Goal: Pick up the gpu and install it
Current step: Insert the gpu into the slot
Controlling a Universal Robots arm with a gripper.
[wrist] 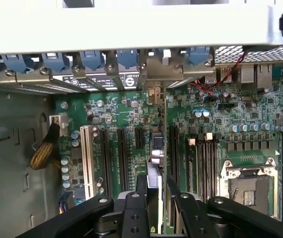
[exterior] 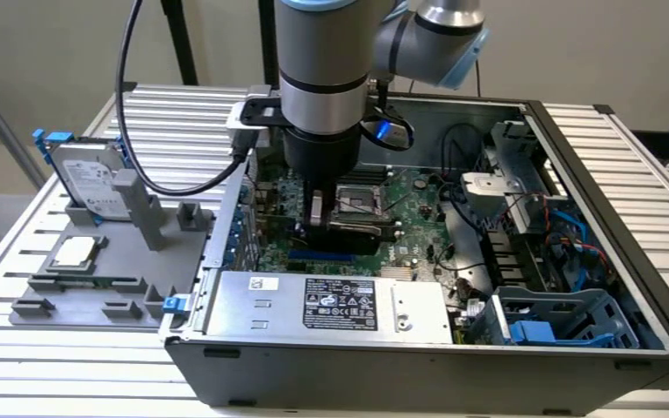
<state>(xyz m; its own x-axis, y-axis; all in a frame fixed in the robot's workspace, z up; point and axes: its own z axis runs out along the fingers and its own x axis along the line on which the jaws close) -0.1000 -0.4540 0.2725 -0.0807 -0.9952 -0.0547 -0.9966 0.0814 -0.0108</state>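
The gpu (wrist: 157, 148) is clamped edge-on between the fingers of the gripper (wrist: 156, 198), held directly over a motherboard (wrist: 126, 119) slot so it can be seated.

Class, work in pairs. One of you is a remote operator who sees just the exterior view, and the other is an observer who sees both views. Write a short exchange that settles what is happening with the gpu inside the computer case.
Operator: The arm blocks my view of the hand. Is it holding the gpu?
Observer: Yes. The hand is shut on the gpu, which stands upright and edge-on between the fingers.
Operator: Where is its metal end?
Observer: The silver bracket is up against the case's rear panel, in the row of blue latches.
Operator: Is it near the white slot?
Observer: No. The white slot is bare, and black slots lie between it and the card.
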